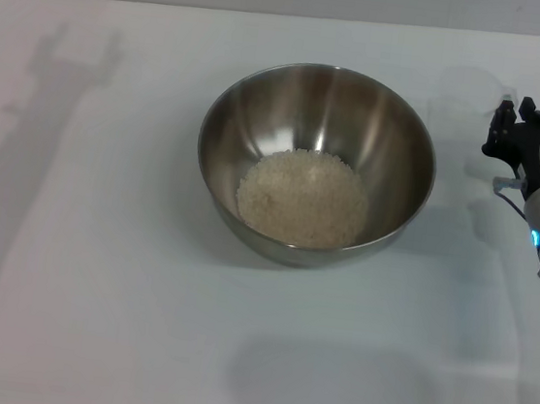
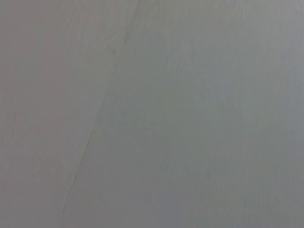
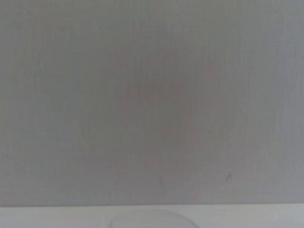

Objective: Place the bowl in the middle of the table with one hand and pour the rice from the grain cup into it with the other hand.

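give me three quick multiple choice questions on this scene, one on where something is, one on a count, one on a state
1. Where does the grain cup stand?
A. inside the bowl
B. on the table, on the robot's right of the bowl
C. on the robot's left of the bowl

2. How many robot arms show in the head view?
A. none
B. one
C. two

3. Where is the rice now?
A. in the bowl
C. spilled over the table
B. in the cup

Answers:
1 B, the clear cup sits upright on the table between the bowl and the right gripper.
2 B, only the right arm reaches in; the left one casts just a shadow.
3 A, the grains lie heaped at the bowl's bottom.
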Available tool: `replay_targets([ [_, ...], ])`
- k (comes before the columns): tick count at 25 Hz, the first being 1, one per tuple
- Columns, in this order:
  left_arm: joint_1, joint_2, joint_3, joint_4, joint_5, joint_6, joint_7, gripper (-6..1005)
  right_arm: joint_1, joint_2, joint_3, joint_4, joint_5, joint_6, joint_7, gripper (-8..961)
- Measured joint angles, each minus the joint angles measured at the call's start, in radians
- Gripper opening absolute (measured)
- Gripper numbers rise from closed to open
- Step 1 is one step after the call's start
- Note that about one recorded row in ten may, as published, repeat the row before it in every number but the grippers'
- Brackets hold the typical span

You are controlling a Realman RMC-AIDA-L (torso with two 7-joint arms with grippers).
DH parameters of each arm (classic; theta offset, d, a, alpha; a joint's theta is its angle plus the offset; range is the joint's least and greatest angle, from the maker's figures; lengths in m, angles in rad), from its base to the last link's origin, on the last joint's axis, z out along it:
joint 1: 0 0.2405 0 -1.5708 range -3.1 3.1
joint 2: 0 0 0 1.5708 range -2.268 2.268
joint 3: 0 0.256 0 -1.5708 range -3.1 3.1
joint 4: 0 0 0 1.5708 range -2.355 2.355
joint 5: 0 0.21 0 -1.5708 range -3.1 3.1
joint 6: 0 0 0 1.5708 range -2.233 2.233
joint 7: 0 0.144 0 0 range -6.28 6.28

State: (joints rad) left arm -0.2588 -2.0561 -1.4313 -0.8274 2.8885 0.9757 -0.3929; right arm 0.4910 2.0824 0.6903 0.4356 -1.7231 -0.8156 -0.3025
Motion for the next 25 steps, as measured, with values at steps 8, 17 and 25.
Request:
replay_targets([
  [8, 0.005, -0.001, -0.009, 0.001, 0.000, 0.000, 0.000, 798, -0.052, 0.002, -0.054, 0.017, -0.001, -0.058, 0.002, 201],
  [17, 0.017, -0.001, -0.011, 0.008, 0.000, 0.000, 0.005, 798, -0.126, 0.002, -0.181, 0.034, -0.001, -0.239, 0.009, 217],
  [25, 0.053, -0.001, -0.007, 0.010, -0.001, 0.001, 0.010, 798, -0.227, -0.002, -0.298, -0.010, -0.005, -0.659, 0.120, 364],
])
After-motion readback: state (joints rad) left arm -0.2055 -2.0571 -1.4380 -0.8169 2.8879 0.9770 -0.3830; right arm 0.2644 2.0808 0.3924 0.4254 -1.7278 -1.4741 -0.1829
